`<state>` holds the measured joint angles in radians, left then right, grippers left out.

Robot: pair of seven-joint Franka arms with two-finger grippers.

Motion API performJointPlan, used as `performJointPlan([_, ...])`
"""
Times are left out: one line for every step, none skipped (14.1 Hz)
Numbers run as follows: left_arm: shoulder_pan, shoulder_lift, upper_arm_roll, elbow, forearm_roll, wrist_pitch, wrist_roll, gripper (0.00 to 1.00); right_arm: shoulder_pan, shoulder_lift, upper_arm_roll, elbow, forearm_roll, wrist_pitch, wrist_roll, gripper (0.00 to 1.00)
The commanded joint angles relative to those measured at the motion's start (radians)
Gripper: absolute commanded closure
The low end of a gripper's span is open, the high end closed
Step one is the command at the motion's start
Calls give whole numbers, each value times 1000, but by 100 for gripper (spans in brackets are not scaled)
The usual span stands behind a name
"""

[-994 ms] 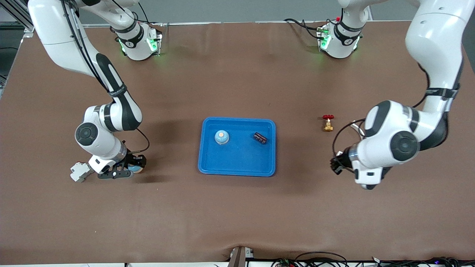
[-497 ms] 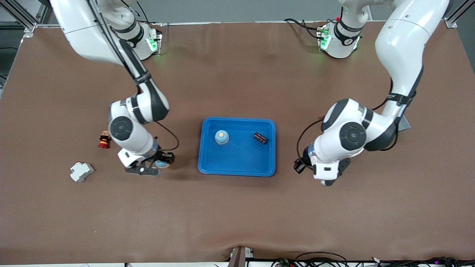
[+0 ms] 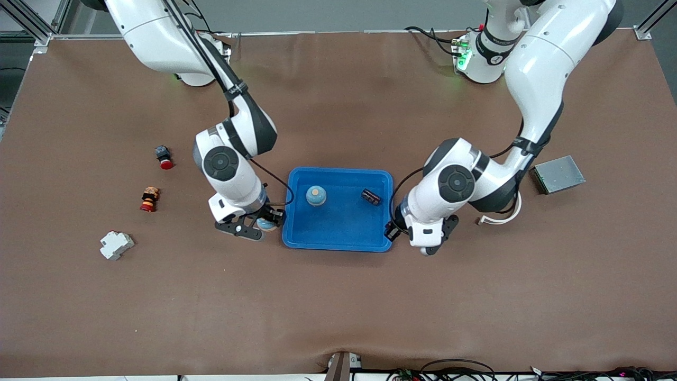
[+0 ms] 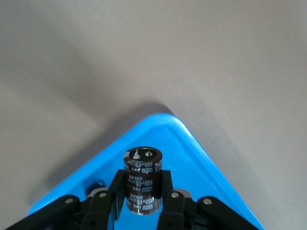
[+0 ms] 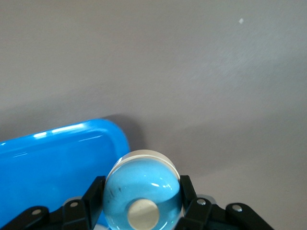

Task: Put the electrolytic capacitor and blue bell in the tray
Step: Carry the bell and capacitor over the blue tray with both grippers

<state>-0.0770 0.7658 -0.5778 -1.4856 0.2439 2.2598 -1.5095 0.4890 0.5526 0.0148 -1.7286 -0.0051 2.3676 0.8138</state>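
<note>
Both loads ride at frame centre: your right gripper (image 3: 257, 224) fingers clamp the bell (image 5: 142, 193), left gripper (image 4: 142, 201) fingers the capacitor (image 4: 142, 179), each beside the tray (image 3: 338, 233) rim; releasing early risks dropping them onto the tabletop (image 3: 338, 307).

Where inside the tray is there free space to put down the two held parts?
The tray is bare in its half nearer the front camera, and between the bell and capacitor already lying in it. The right hand and left hand flank that bare half.
</note>
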Motion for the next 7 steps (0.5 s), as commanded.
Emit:
performJointPlan([-55,46,22,25,0,61,-89,100,62,59,-15,72,-21,-16,129,100])
performJointPlan([-78,53,38,25,2,63,-109,100,77,78,-16,90,-27,-16,158,100])
performJointPlan([-104,62,64,25,-3,66,-113,100,89,92,-16,102,-36,-18,183,100])
performJointPlan([-136,67,84,25,-2,76,-124,100,101,104,-16,113,-48,-18,214,100])
performJointPlan([-170,76,111,25,-2,84,-142,100,112,118,-16,130,-58,-19,244,100])
performJointPlan([-191,84,140,25,-3,84,-153,100,117,128,-16,142,-64,-21,264,100])
performJointPlan([-204,98,151,24,-3,84,-153,100,125,139,-16,150,-64,-22,272,100])
